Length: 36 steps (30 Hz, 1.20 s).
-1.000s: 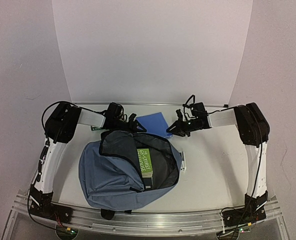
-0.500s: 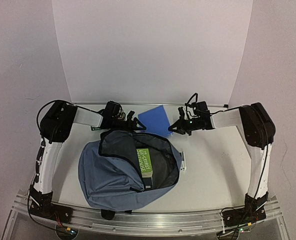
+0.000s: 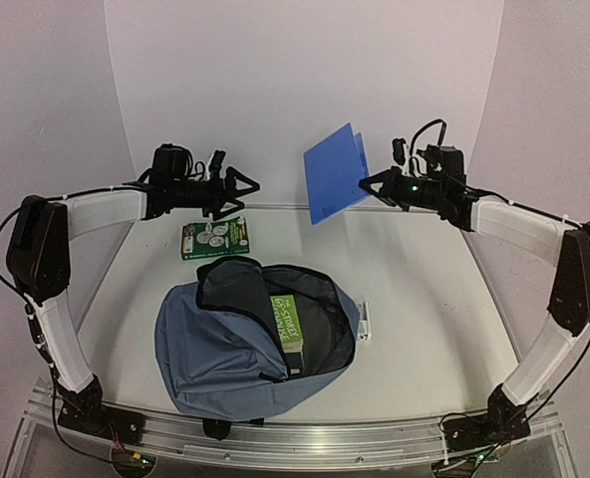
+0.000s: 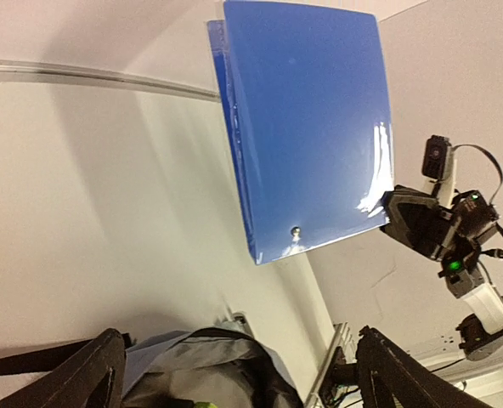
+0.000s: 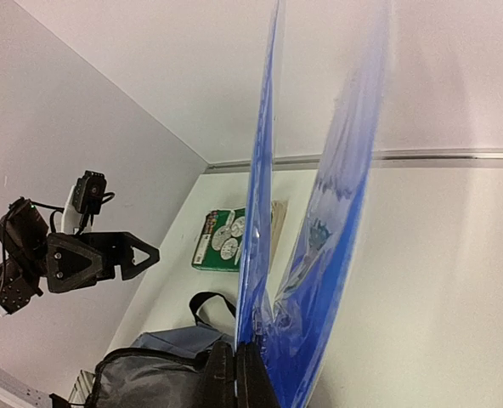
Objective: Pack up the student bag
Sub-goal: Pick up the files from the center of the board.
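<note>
The slate-blue student bag (image 3: 215,349) lies open in the middle of the table, with a green book (image 3: 291,321) standing in its black-lined mouth. The bag's rim also shows in the left wrist view (image 4: 202,370) and the right wrist view (image 5: 145,374). My right gripper (image 3: 373,183) is shut on the lower corner of a flat blue folder (image 3: 333,171) and holds it upright high above the back of the table. The folder (image 5: 319,229) hangs slightly open at the pinched jaws (image 5: 235,374). My left gripper (image 3: 243,185) is open and empty, raised at back left, facing the folder (image 4: 307,127).
A green book (image 3: 215,237) with round pictures lies on the table behind the bag, and shows in the right wrist view (image 5: 222,240). A small white item (image 3: 365,323) lies against the bag's right side. A metal rail runs along the back wall.
Both arms have risen from table level behind the bag. The right gripper has lifted the blue folder off the table and tipped it upright. The left gripper's rise uncovered the green book.
</note>
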{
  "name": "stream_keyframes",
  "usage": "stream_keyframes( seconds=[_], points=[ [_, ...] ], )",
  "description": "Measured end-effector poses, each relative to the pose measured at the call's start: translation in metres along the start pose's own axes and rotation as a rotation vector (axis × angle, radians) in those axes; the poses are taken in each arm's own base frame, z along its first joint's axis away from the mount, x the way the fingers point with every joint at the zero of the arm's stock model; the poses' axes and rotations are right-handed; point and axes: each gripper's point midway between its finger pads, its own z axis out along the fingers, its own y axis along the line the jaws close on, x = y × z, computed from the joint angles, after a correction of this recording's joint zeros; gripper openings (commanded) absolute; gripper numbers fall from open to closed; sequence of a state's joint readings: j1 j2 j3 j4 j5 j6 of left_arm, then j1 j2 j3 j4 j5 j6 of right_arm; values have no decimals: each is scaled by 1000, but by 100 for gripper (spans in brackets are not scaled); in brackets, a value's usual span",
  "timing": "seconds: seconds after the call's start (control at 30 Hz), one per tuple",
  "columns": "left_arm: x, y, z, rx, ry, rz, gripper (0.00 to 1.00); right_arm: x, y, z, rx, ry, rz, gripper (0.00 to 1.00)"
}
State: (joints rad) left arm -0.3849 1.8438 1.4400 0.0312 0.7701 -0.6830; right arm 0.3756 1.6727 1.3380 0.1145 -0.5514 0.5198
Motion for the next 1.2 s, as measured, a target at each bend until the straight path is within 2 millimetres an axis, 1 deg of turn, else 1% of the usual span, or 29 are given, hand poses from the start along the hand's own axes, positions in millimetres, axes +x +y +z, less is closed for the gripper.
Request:
stream_keyframes(
  seconds=[0.07,0.13,0.23,0.3,0.5,0.63,0.8,0.87,0.97,1.0,1.03,1.07,1.2],
  points=[
    [1,-16,-4,40,-5,3,95,-2,7,-8,-14,-5,9,0],
    [5,-27,-3,77,1,-12,95,0,13,-15,-27,-5,25,0],
    [18,-36,4,114,27,-54,95,3,21,-26,-44,-2,55,0],
    [27,-46,10,148,52,-77,95,2,30,-34,-64,-5,75,0],
    [44,-84,22,291,114,-91,94,-4,70,-52,-163,-15,103,0],
    [51,-90,24,344,159,-93,95,-1,98,-57,-243,-2,103,0],
    [53,-98,22,405,188,-97,93,8,123,-56,-317,26,108,0],
    [51,-105,20,437,188,-92,89,9,131,-57,-342,29,111,0],
    [48,-115,18,484,184,-84,71,9,142,-58,-379,28,116,0],
    [47,-118,17,499,180,-81,62,8,145,-59,-390,23,117,0],
    [45,-121,16,513,175,-76,56,7,147,-59,-398,18,120,0],
    [44,-124,15,527,169,-72,50,7,147,-59,-404,14,122,0],
    [39,-135,8,573,145,-51,32,14,140,-57,-404,19,147,0]
  ],
)
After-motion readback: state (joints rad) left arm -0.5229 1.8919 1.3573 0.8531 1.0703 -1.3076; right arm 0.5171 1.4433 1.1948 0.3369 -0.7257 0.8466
